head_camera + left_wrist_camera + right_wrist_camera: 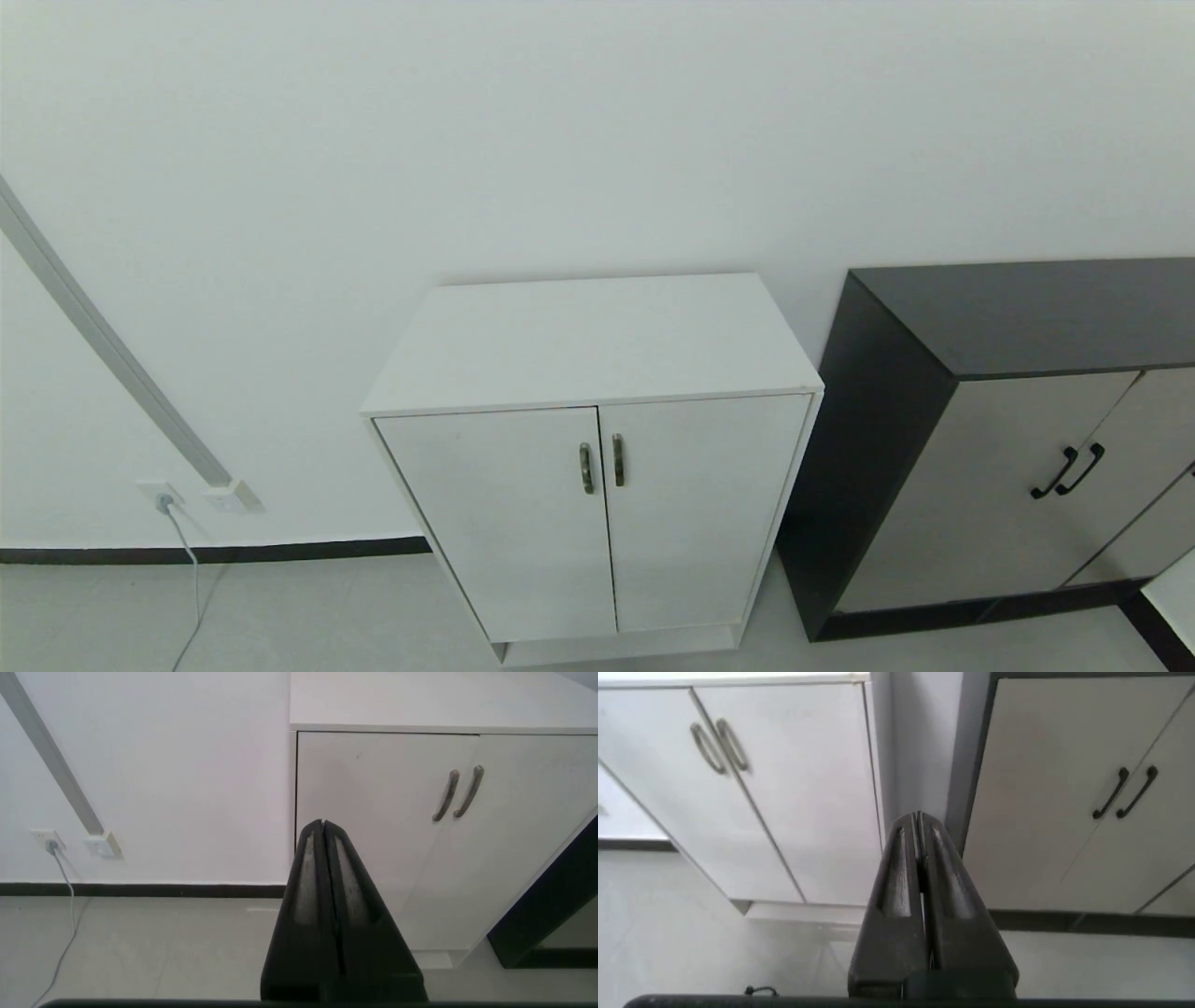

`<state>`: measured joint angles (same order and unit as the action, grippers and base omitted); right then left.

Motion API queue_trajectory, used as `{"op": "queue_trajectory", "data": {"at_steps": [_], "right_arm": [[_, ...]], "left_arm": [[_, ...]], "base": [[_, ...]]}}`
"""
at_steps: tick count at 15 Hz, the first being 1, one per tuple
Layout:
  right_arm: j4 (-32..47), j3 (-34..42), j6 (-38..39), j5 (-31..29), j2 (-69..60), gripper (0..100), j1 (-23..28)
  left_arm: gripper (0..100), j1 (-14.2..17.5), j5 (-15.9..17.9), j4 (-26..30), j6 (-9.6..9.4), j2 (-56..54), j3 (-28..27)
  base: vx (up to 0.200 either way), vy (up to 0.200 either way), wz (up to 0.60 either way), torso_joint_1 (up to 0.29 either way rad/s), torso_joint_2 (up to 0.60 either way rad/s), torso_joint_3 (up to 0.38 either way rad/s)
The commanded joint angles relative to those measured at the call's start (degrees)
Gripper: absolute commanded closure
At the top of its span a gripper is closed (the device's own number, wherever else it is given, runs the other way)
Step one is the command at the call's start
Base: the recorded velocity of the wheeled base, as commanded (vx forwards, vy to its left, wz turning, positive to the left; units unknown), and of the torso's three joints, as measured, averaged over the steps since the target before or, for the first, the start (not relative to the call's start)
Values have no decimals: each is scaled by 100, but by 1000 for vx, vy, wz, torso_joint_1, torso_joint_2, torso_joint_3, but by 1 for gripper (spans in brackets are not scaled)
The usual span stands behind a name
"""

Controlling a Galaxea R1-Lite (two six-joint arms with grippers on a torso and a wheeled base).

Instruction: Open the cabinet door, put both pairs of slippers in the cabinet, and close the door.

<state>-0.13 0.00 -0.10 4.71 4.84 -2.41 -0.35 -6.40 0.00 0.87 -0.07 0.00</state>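
Note:
A white two-door cabinet [588,355] stands against the wall with both doors shut. Two bronze handles [601,465] sit side by side at the middle seam. My left gripper [322,831] is shut with nothing held; it sits some way back from the cabinet's left door [374,831], with the handles [459,793] off to one side. My right gripper [918,821] is also shut and empty, in front of the gap between the white cabinet's right door [799,784] and the dark cabinet.
A black cabinet [990,317] with grey doors and black handles [1069,469] stands right beside the white one. A wall socket with a cable [166,504] and a slanted cable duct [103,345] are at the left. Light floor tiles [280,616] lie before the cabinets.

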Motion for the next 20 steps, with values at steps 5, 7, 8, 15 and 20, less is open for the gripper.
{"op": "queue_trajectory", "data": {"at_steps": [5, 7, 8, 15, 20], "right_arm": [[-48, 0, 423, -611, -484, 100, 241], [-57, 0, 449, -629, -484, 100, 250], [-57, 0, 449, -629, -484, 100, 250], [-48, 0, 388, -611, -484, 100, 250], [-48, 0, 361, -602, -484, 100, 250]], "left_arm": [[100, 0, -2, 0, 1, 7, 0], [100, 0, -2, 0, 1, 7, 0], [100, 0, -2, 0, 1, 7, 0], [100, 0, -10, 0, -16, 7, 0], [100, 0, -10, 0, -16, 7, 0]], "base": [[0, 0, 0, 0, 0, 0], [0, 0, 0, 0, 0, 0], [0, 0, 0, 0, 0, 0], [0, 0, 0, 0, 0, 0], [0, 0, 0, 0, 0, 0]]}}
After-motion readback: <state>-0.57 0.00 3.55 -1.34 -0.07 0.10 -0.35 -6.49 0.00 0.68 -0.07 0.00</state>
